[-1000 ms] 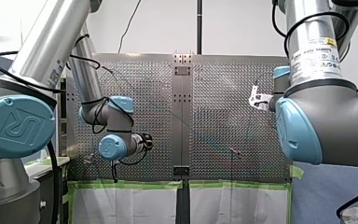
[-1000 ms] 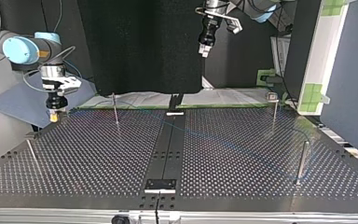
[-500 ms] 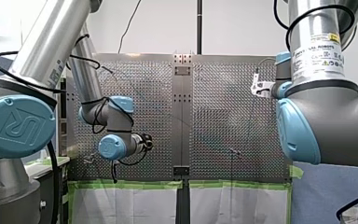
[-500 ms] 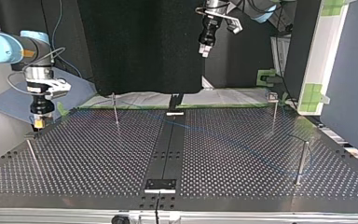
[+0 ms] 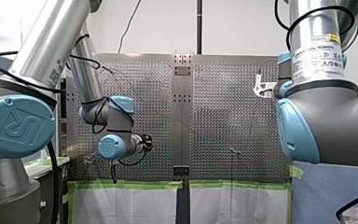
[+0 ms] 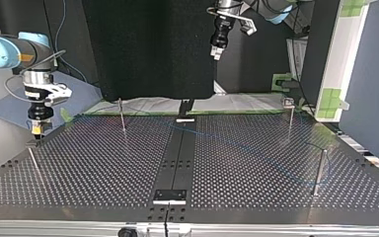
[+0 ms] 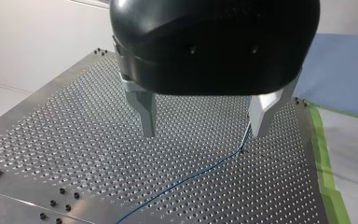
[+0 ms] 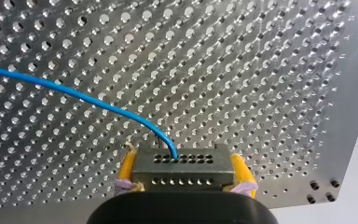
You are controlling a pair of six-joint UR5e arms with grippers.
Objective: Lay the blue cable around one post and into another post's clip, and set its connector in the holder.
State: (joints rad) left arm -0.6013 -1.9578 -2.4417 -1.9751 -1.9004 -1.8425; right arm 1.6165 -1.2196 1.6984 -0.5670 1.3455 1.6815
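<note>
My right gripper [image 8: 182, 163] is closed on the connector [image 8: 182, 173], its yellow pads [image 8: 128, 164] pressing the block's two short ends; that leaves the holed face and the blue cable [image 8: 74, 93] coming out of it free, so I judge the block can go down into a seat without my fingers fouling it. I take the dark centre strip [image 6: 177, 158] of the table [image 6: 103, 168] as my mark; in the top view this gripper hangs far to the strip's left, near the table's edge, pointing down just above the plate. A small fitting [image 6: 32, 143] beneath it, at the head of a thin rod [image 6: 33, 165], may be the holder, but it is too small to tell. The cable crosses the strip near its far end and runs out to the strip's right, where it bends round an upright post [image 6: 319, 170] near the front corner; so the wrap looks made, and the line lies across the table because I carry its end on the strip's other side. Whether it sits in any clip I cannot tell. My left gripper [image 7: 203, 133] is wide open and holds nothing; it hangs high beyond the strip's far end, clear of the line, I'd guess so as not to snag it. Seating the connector looks to be the step in hand.
</note>
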